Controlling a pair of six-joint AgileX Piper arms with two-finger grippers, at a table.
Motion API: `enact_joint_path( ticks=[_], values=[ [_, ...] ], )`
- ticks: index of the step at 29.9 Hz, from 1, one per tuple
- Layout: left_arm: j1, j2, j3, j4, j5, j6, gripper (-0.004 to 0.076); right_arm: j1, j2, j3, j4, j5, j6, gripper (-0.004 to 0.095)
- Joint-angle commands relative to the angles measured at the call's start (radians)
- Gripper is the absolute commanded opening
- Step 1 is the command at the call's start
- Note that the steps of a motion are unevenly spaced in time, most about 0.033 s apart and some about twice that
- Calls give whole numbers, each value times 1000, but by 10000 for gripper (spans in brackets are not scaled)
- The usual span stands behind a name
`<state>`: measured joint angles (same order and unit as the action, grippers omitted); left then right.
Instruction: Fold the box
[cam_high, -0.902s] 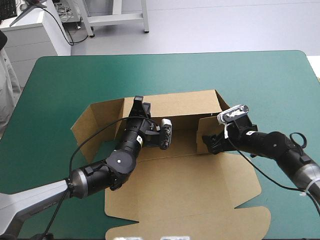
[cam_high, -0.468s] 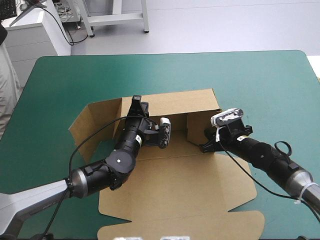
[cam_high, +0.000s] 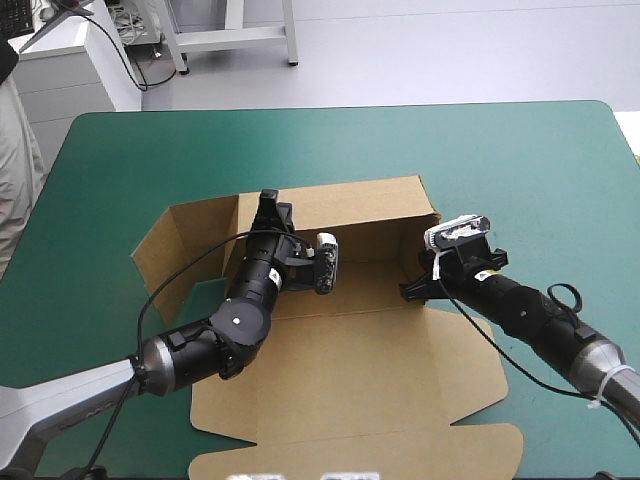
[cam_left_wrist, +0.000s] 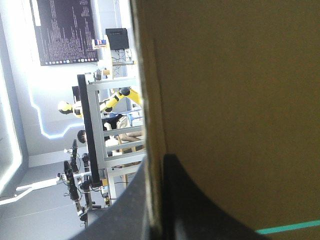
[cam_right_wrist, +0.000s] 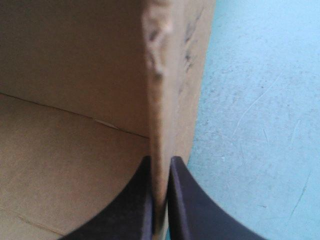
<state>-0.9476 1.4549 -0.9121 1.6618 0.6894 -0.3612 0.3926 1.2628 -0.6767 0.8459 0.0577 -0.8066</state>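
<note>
Box (cam_high: 350, 350) mid-table, far wall (cam_high: 360, 210) raised. Left gripper (cam_left_wrist: 162, 160) is clamped on that wall's top edge, right gripper (cam_right_wrist: 160, 160) on the right side flap (cam_right_wrist: 167, 75). Risk: a thin pinch slips and the walls flop flat; an uneven pull skews the sheet.

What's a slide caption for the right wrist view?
Right gripper shut on an upright wall of the brown box, teal-green cover beside it.
</note>
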Motion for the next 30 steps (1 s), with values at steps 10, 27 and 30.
enact_joint_path(
  ticks=[10, 27, 30],
  values=[
    [-19, -32, -22, 44, -33, -7, 449, 10, -32, -34, 7, -78, -16, -15],
    [-254, -32, -22, 44, 208, 0, 465, -57, 118, -137, 11, -238, -16, -15],
    [-257, -32, -22, 43, 211, 0, 465, -82, 152, -170, 11, -238, -16, -15]
  ],
)
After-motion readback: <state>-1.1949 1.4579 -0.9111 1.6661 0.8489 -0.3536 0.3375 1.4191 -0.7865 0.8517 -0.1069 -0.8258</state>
